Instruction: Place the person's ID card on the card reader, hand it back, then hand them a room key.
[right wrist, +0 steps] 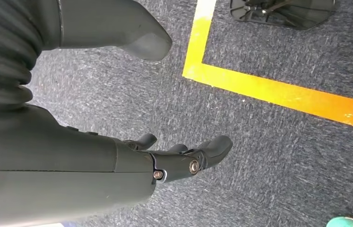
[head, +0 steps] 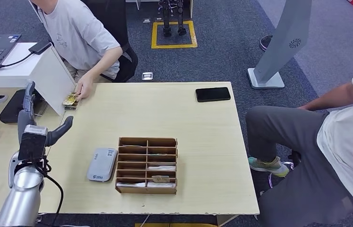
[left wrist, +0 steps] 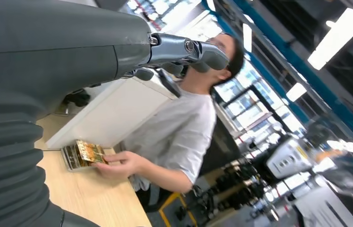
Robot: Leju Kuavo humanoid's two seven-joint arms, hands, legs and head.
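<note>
Pale wood surface, wide, with a white partition standing at its far left corner. Seated person in a grey shirt behind that corner; their hand rests on a gold-patterned ID card atop a small stack at the surface's far left edge, beside the partition. Brown compartmented organiser near the front edge, cards lying in its nearer slots. Grey card reader just left of the organiser, flat, nothing on it. Black phone at far right edge. Left hand raised over the surface's left side, fingers apart and upright, holding nothing, well short of the card. Right hand hangs above grey carpet, fingers loosely spread, holding nothing.
</note>
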